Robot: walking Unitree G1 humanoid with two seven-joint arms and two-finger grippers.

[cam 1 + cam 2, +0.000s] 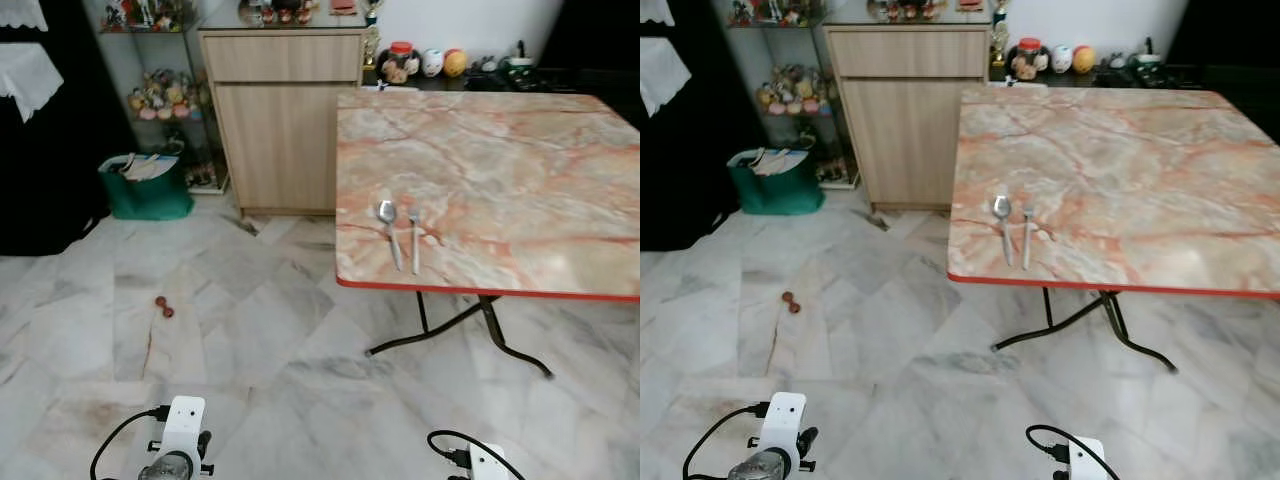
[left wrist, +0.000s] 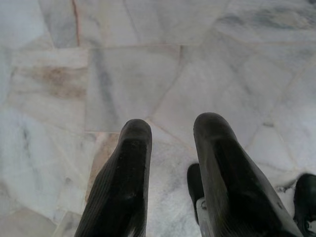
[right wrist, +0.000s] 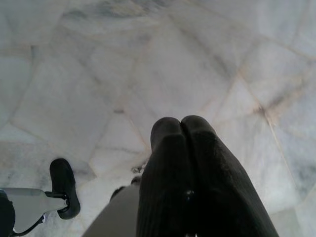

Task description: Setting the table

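A: What sat nearest the camera?
B: Both arms hung low over the marble floor. The left gripper had its jaws apart; the right gripper had its jaws pressed together, holding nothing.

A: And the cutlery?
B: A spoon and a fork lay side by side, just beside each other, near the desk's front edge toward its left corner.

A: Anything beyond?
B: A wooden cabinet stood behind the desk's far left corner, a green bag near it, and a small red object lay on the floor.
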